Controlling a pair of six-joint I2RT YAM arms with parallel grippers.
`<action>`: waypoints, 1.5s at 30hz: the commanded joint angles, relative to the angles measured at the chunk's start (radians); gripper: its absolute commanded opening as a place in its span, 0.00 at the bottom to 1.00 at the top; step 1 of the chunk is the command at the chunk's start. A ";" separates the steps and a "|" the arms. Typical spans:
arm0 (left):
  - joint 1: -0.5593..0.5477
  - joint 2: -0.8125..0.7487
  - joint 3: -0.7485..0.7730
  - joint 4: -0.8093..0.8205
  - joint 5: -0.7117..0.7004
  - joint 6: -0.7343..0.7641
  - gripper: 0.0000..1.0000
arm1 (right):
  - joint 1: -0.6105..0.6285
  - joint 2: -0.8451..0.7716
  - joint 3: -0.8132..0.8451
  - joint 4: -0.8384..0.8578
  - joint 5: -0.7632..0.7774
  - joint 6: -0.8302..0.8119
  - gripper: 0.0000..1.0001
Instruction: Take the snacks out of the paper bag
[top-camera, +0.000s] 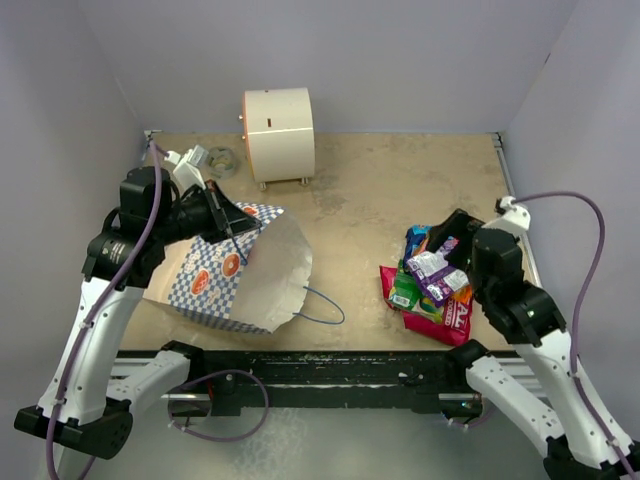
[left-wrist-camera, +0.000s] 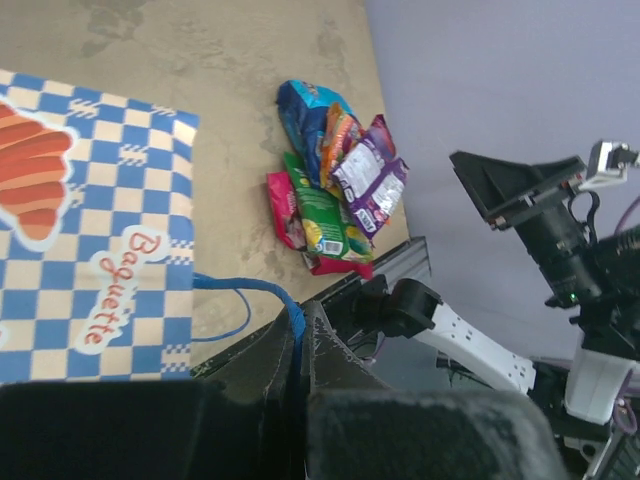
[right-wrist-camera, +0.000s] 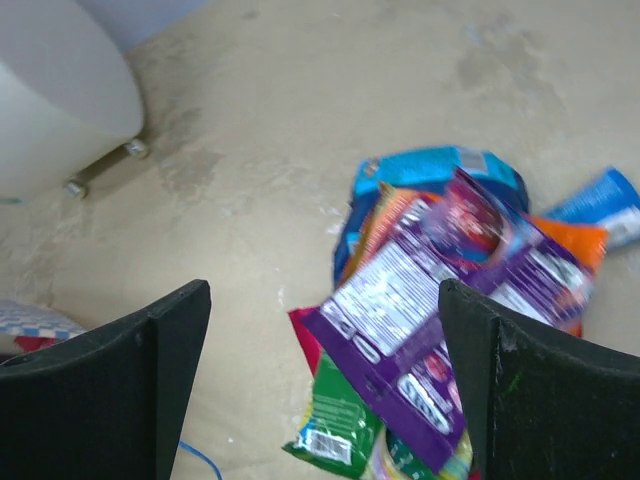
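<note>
The blue-and-white checkered paper bag lies tipped at the left, its white inside facing right. My left gripper is shut on the bag's blue cord handle, above the bag's upper edge. The snacks lie heaped on the table at the right, with a purple packet on top of green, red, blue and orange ones. My right gripper hangs open well above the heap, nothing between its fingers.
A cream cylindrical box stands at the back centre. A small grey object sits at the back left. The bag's other blue handle loop trails on the table near the front edge. Walls close in on three sides.
</note>
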 joint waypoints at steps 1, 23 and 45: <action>-0.002 -0.001 0.040 0.149 0.165 0.012 0.00 | 0.005 0.120 0.072 0.300 -0.222 -0.279 0.96; -0.002 -0.251 0.001 -0.278 -0.095 0.011 0.00 | 0.763 0.701 -0.030 1.155 -0.581 -0.664 1.00; -0.002 -0.253 -0.078 -0.188 -0.016 -0.072 0.00 | 0.874 0.342 -0.400 1.184 -0.597 -1.251 0.87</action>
